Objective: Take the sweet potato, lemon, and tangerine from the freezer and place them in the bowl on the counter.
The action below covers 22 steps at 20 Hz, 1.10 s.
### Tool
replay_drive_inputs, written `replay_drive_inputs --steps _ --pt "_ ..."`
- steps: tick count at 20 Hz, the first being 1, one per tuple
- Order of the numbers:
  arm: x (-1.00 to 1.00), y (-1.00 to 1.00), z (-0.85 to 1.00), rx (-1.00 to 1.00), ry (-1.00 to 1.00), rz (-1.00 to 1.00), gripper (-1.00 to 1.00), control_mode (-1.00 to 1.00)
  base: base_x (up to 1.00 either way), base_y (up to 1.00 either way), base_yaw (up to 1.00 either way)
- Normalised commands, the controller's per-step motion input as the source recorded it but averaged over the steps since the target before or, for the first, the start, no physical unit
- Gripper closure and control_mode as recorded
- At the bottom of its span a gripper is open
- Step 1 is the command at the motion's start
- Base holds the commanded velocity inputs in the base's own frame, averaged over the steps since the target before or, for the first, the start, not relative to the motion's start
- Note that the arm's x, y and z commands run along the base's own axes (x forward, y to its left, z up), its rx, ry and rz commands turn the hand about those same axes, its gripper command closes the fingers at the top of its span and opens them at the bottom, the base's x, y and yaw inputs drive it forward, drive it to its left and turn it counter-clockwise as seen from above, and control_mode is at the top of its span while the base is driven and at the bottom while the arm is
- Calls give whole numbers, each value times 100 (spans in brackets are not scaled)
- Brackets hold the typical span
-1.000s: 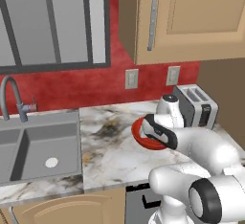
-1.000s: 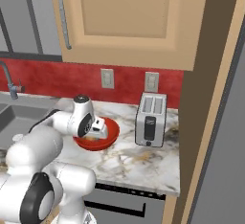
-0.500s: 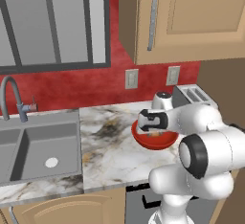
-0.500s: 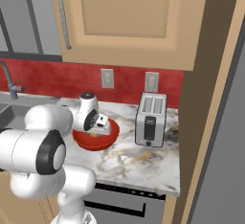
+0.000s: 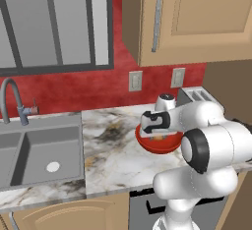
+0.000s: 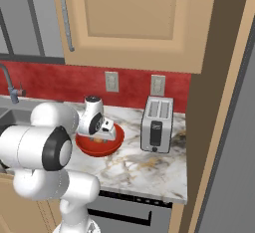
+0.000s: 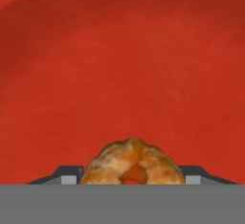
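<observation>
Hand: low over the bowl, fingers either side of the sweet potato; clamped or just letting go, cannot tell.
Counter: marble, carrying the bowl.
Bowl: red, glossy, shallow; left of the toaster.
Sweet potato: inside the bowl; judged firm, lumpy, light; best taken across its middle.

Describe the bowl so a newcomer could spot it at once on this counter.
Start at the marble counter under the tan wall cabinets, then find the silver toaster by the red backsplash. Just left of it in the right base view sits the bowl: wide, shallow, glossy red, the only round red dish there, with the gripper over it.
</observation>
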Motion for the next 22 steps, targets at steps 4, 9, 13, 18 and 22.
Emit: replay_drive_inputs --steps 4,9,13,18,22 --pt "0 0 0 0 6 0 -100 -100 0 0 0" --pt "-14 0 9 0 0 0 -100 -100 0 0 0" --pt "-29 0 38 0 0 0 -100 -100 0 0 0" --pt "-51 0 53 0 -4 0 -100 -100 0 0 0" --pt "-53 0 49 0 -2 0 -100 -100 0 0 0"
